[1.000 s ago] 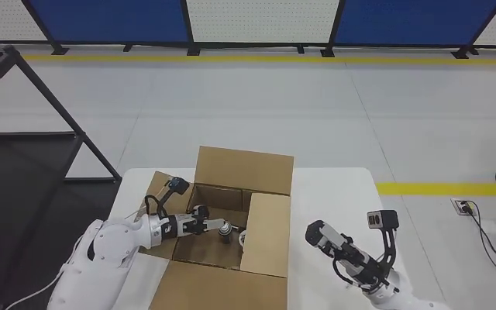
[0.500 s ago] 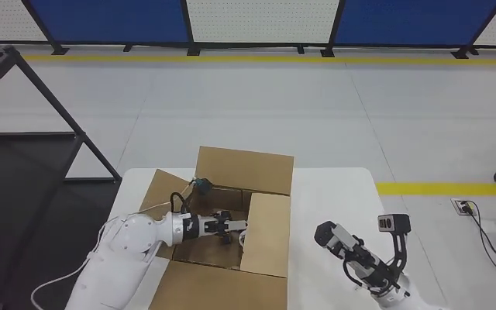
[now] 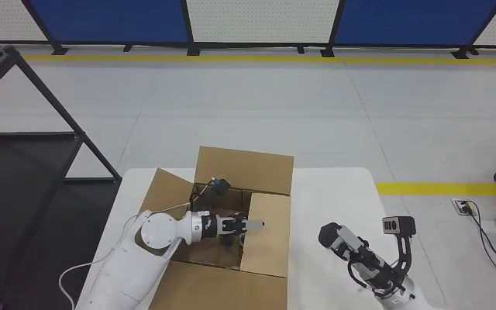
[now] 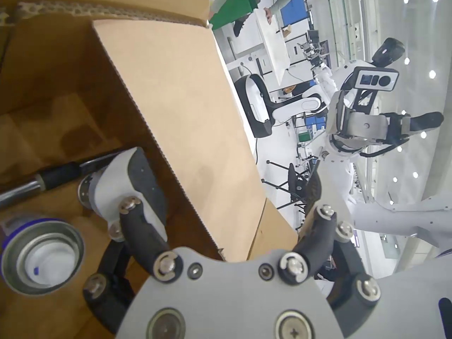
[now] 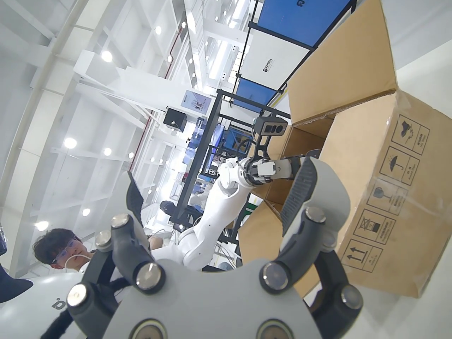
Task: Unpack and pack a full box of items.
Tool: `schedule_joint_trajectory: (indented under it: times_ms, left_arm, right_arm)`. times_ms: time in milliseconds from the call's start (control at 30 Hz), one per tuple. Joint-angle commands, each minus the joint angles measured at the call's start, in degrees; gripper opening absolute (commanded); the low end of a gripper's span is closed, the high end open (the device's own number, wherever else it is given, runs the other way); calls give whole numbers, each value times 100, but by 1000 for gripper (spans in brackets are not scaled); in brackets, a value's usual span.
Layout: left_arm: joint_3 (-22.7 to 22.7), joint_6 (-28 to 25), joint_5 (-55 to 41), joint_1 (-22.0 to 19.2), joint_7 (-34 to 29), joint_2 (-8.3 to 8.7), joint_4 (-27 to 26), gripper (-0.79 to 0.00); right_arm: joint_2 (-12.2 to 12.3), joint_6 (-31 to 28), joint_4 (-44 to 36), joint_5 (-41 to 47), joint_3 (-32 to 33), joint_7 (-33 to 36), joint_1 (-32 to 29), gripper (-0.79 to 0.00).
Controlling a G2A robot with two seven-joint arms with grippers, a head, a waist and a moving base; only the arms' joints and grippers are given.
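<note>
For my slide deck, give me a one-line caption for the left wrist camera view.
Open left tool straddles a cardboard box flap, one finger inside near a blue-rimmed can.

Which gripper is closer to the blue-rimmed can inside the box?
Left. The left gripper is in the cardboard box opening, right beside the can; the right gripper is outside the box, over the table.
</note>
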Motion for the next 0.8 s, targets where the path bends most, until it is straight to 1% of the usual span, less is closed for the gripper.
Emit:
schedule_joint_trajectory:
  times_ms: [0, 200, 233, 333, 500, 633, 767]
  left_arm:
    - [52, -42, -78, -30, 32, -31, 23, 0]
    - [95, -84, -191, -122, 97, -86, 12, 0]
    - [84, -95, -210, -127, 83, -87, -15, 0]
    - [29, -104, -222, -119, 54, -77, -125, 0]
    - [-77, -101, -204, -52, 9, -48, -496, 0]
    - [-125, -22, -180, -11, 52, -38, -798, 0]
    - [-94, 110, -125, -60, 129, -58, -1009, 0]
  right_arm:
    - [9, 13, 19, 3, -14, 18, -3, 0]
    - [68, 92, 19, -77, 16, 386, -36, 0]
    - [74, 73, 10, -77, 24, 406, -58, 0]
    - [105, -109, -1, 87, 37, 741, -113, 0]
    - [171, -327, -36, 183, 64, 1362, -181, 0]
    - [202, -360, -115, 151, -88, 1663, -184, 0]
    - [228, -160, -146, -19, -264, 1805, -146, 0]
